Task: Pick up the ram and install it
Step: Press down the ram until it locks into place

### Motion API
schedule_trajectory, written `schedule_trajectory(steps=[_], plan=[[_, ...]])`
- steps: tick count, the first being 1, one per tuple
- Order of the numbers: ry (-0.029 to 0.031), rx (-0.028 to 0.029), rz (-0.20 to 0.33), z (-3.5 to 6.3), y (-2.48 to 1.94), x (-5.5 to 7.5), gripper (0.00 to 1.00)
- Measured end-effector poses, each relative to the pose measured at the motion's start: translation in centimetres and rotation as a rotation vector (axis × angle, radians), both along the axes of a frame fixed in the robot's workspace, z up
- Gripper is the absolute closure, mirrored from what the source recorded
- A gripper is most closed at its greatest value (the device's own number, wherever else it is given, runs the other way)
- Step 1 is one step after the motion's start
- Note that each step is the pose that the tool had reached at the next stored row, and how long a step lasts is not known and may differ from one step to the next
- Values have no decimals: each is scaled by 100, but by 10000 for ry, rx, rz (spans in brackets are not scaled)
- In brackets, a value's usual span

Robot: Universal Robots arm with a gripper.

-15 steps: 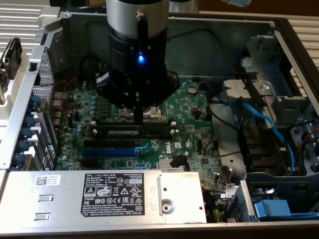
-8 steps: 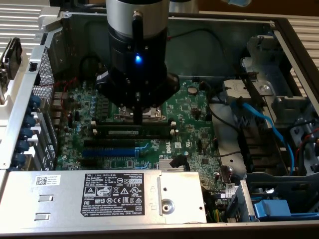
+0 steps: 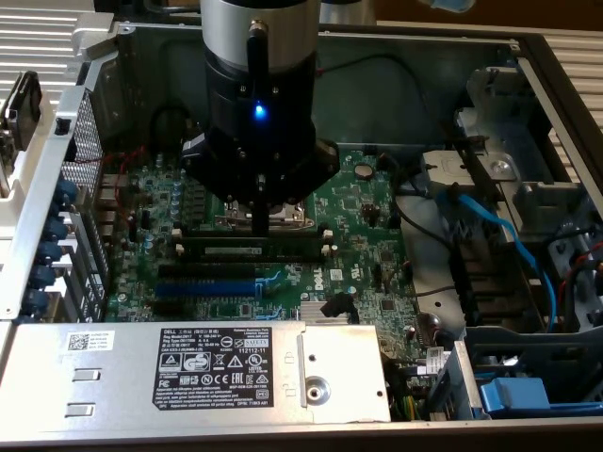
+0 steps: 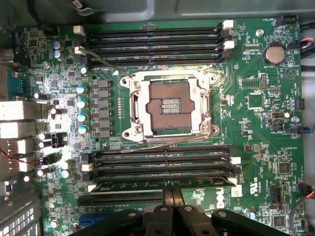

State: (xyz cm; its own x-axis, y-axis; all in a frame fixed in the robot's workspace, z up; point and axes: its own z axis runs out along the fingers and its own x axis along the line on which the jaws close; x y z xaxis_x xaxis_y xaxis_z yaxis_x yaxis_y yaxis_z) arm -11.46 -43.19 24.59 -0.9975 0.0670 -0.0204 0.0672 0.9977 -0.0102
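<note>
Directly beneath the closed gripper (image 4: 173, 209): one ram (image 3: 250, 251) stick, white-labelled, seated in a black slot, fingers pressed together on its edge. Nearby, one "DELL"-labelled power supply (image 3: 198, 372).

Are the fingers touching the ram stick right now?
Touching. In the exterior view the shut fingers come down onto the top edge of the ram, which stands in a slot with no gap visible.

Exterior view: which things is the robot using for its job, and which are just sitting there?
For the job:
- ram, lying along the black memory slots
- gripper, shut, just above the ram

Just sitting there:
- CPU socket
- coin battery
- blue cable
- power supply
- blue expansion slot
</note>
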Motion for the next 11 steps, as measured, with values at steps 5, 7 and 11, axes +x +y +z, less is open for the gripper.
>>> schedule_trajectory(steps=[5, 7, 11], plan=[[2, 1, -23, 0, 0, 2, 90], [3, 5, -71, 0, -4, 3, 90], [3, 38, -169, 0, -32, 3, 90]])
